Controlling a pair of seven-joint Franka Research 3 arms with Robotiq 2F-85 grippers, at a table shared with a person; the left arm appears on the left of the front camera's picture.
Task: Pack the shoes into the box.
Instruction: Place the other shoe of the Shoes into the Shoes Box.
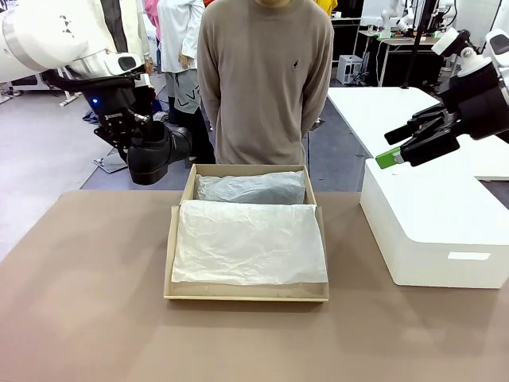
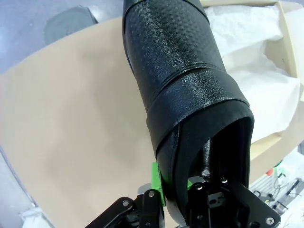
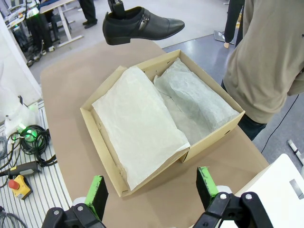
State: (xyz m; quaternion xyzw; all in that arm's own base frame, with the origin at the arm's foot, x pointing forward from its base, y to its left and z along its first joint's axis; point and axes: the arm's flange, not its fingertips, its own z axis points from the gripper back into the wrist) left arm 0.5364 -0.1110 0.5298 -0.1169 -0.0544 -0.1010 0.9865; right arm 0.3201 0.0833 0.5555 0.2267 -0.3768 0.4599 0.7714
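Note:
One glossy black shoe (image 1: 155, 151) with a side strap hangs above the table's far left, just beyond the left back corner of the tan cardboard box (image 1: 169, 263). My left gripper (image 1: 134, 131) is shut on its heel collar. In the left wrist view the shoe (image 2: 185, 80) points away from the left gripper (image 2: 173, 190) towards the top edge. My right gripper (image 1: 406, 147) hovers open and empty at the right. In its own view, the right gripper (image 3: 152, 190) looks down on the box (image 3: 97, 142) and the raised shoe (image 3: 140, 26).
A flat white tissue sheet (image 1: 246, 243) covers the box's near part, and a tissue-wrapped bundle (image 1: 250, 189) lies in the far part. A large white block-shaped box (image 1: 437, 231) stands at the right under my right gripper. A person (image 1: 266, 79) stands at the far edge.

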